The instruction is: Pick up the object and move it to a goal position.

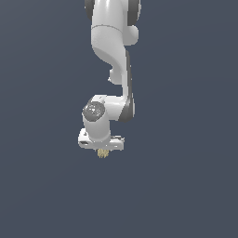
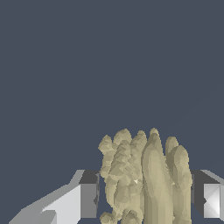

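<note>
The object (image 1: 102, 153) is a tiny pale tan-yellow ridged clump that pokes out just below the white gripper (image 1: 102, 149) in the exterior view. In the wrist view the object (image 2: 146, 179) fills the space between the two grey-white fingers (image 2: 83, 201), which stand close against its two sides. The gripper is shut on the object. The fingertips are hidden behind the hand in the exterior view. I cannot tell whether the object touches the surface.
The white arm (image 1: 114, 56) comes down from the top of the exterior view. A plain dark blue-grey background (image 1: 186, 162) surrounds everything.
</note>
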### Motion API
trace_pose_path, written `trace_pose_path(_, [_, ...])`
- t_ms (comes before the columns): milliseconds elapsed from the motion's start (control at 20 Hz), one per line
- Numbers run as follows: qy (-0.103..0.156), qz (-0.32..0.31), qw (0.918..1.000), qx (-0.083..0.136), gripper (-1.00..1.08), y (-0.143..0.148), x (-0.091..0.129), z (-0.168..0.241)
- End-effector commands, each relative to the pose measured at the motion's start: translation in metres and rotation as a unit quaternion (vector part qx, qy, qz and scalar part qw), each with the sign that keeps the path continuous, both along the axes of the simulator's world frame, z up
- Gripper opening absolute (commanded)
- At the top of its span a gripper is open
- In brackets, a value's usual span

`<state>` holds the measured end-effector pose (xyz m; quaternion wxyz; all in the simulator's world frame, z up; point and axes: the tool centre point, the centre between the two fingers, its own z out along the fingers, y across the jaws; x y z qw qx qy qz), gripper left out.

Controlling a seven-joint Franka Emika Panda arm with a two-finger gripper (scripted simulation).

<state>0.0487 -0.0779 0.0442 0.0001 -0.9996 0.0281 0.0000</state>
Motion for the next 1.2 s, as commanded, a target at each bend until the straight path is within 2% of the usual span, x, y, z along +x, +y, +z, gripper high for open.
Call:
trace_pose_path(0, [0.0, 0.0, 1.0, 0.0, -1.0, 0.0, 0.0, 0.0])
trace_pose_path(600, [0.0, 0.0, 1.0, 0.0, -1.0, 0.009, 0.003, 0.008])
trace_pose_path(850, [0.0, 0.0, 1.0, 0.0, -1.0, 0.035, 0.011, 0.033])
trace_pose_path(1150, [0.0, 0.0, 1.0, -0.001, -1.0, 0.081, 0.025, 0.075])
